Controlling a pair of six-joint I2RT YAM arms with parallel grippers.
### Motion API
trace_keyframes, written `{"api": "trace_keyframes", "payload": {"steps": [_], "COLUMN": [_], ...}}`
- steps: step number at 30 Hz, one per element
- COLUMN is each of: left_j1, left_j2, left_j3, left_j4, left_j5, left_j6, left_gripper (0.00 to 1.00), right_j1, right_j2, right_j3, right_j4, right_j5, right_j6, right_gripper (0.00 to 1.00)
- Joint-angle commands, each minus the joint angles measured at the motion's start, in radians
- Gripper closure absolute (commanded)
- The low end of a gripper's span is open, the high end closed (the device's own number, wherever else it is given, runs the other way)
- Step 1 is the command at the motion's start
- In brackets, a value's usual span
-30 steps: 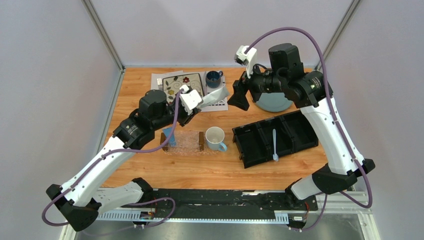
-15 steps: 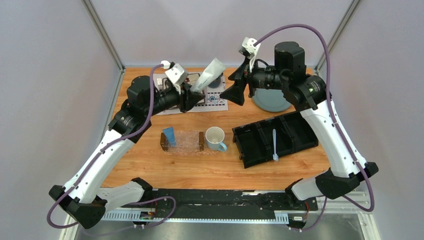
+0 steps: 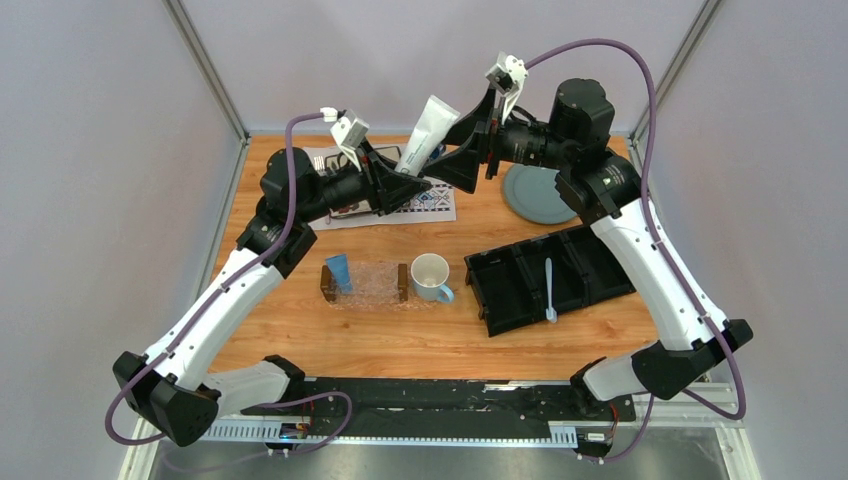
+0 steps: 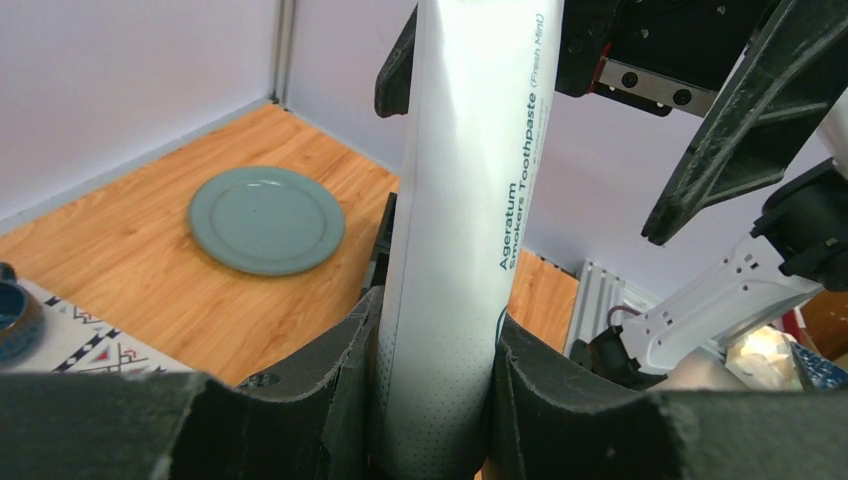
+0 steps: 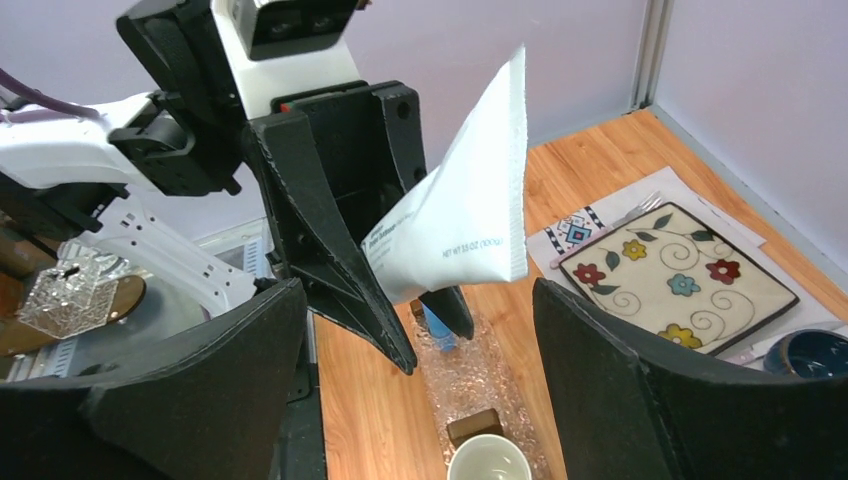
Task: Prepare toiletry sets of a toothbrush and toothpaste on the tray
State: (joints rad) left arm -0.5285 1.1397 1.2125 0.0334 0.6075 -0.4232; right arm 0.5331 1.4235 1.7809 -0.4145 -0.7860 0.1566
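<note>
My left gripper (image 3: pixel 405 182) is shut on the lower part of the whitish-silver toothpaste tube (image 3: pixel 428 132) and holds it upright, high above the back of the table. The left wrist view shows the tube (image 4: pixel 460 200) pinched between both pads. My right gripper (image 3: pixel 468 165) is open, right beside the tube's upper end; I cannot tell whether it touches. The right wrist view shows the tube's crimped end (image 5: pixel 470 215) ahead of the spread fingers. The bright blue tube (image 3: pixel 339 271) lies in the clear tray (image 3: pixel 375 287). The toothbrush (image 3: pixel 549 290) lies in the black organizer (image 3: pixel 510 285).
A white mug (image 3: pixel 430 277) stands against the tray's right end piece. A grey-green plate (image 3: pixel 538 195) sits at the back right. A flowered square plate (image 5: pixel 680 275), a patterned mat (image 3: pixel 432 203) and a dark blue cup (image 5: pixel 810 355) are at the back left.
My left gripper has lifted the whitish tube up and to the right and turned it upright. My right gripper has swung left and now sits beside the tube's upper end.
</note>
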Motion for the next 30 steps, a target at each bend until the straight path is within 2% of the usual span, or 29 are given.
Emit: {"api": "trace_keyframes", "payload": {"steps": [1,12,18,26,30], "left_j1": [0.004,0.004,0.004,0.004,0.004], "left_j2": [0.008,0.028,0.032,0.042,0.04], "left_j3": [-0.005,-0.016,-0.022,-0.021,-0.025], "left_j4": [0.144,0.217,0.223,0.23,0.23], "left_j5": [0.041,0.054,0.054,0.055,0.06], "left_j6": [-0.081,-0.14,-0.137,-0.131,-0.126], "left_gripper": [1.0,1.0,1.0,1.0,1.0], "right_j1": [-0.004,-0.001,0.008,0.03,0.031], "right_j2": [0.012,0.054,0.072,0.095,0.103], "right_j3": [0.025,0.023,0.037,0.035,0.043], "right_j4": [0.109,0.163,0.175,0.177,0.177], "right_j5": [-0.038,-0.062,-0.081,-0.099,-0.108], "right_j6": [0.09,0.153,0.169,0.172,0.17], "right_gripper": [0.13,0.15,0.25,0.5,0.69]}}
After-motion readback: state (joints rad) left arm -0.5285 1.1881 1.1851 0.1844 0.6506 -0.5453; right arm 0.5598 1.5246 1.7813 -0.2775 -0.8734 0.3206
